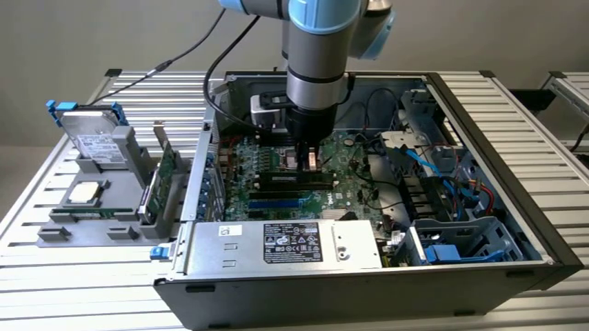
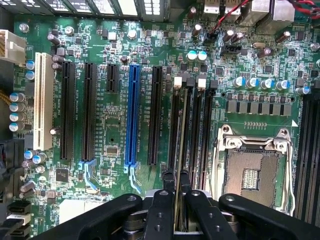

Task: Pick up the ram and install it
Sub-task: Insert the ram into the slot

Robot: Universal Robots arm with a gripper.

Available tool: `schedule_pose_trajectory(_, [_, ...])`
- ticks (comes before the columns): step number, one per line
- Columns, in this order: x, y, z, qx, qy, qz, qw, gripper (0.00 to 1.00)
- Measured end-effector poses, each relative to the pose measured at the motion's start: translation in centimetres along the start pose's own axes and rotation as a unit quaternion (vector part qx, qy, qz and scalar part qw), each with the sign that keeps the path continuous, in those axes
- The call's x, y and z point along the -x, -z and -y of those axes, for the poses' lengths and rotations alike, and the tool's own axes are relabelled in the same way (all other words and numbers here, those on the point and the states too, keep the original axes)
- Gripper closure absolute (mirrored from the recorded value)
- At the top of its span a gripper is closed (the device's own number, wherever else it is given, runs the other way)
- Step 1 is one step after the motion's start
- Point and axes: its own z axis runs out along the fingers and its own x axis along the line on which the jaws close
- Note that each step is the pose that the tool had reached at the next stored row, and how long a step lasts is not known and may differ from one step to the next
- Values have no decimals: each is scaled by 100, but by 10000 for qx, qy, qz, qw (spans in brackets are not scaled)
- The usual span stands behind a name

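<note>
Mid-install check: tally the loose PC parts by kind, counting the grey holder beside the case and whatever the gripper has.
hard drive: 1, upright on the holder
processor chip: 1, on the holder
expansion card: 1, on edge on the holder
memory sticks: 2, the ram clamped in the gripper, and a spare stick flat on the holder
Total: 5
</note>
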Motion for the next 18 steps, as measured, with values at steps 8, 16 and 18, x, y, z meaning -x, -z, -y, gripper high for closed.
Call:
schedule_pose_trajectory(8, [-3, 2, 2, 0, 0, -1, 10000, 85])
schedule_pose_trajectory(16, [-30, 24, 0, 1, 0, -1, 10000, 85])
schedule_pose_trajectory(18, [-32, 24, 0, 1, -1, -1, 10000, 85])
